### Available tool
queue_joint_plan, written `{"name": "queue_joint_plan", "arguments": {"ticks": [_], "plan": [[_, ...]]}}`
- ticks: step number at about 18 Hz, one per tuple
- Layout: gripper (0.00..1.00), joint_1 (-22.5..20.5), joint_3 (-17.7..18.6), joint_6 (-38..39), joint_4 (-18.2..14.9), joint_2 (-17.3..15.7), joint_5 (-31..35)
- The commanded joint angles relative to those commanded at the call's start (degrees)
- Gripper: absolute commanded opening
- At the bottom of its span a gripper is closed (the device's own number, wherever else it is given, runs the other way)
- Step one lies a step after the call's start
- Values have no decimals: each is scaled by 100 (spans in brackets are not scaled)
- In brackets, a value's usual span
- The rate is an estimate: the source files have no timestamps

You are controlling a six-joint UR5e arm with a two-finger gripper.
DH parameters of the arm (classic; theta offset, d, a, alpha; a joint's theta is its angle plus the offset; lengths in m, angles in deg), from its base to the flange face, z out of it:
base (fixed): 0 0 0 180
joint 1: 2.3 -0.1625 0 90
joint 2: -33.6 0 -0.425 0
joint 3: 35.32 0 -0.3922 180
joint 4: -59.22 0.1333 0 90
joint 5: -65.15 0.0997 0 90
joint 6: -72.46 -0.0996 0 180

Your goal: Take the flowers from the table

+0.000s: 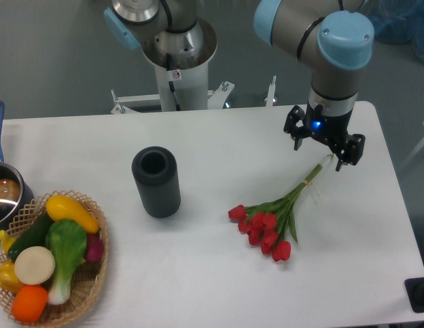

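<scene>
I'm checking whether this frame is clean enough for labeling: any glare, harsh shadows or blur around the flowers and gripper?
Camera view: even, soft light; the flowers and gripper look sharp, faint shadows only on the table; a small blue light glows on the gripper.

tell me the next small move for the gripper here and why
Probably lower straight down so the fingers straddle the stems. The gripper looks open and sits over the stem end of the flowers, which lie flat on the table, not yet gripped.
</scene>
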Motion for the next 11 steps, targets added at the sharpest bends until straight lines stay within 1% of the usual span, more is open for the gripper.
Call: {"name": "queue_joint_plan", "arguments": {"ticks": [2, 4, 7, 11], "plan": [[100, -62, -9, 0, -35, -44, -97], [100, -97, -35, 0, -166, -44, -229], [100, -115, -27, -9, -176, -106, -238], [100, -194, 114, 61, -150, -150, -212]]}}
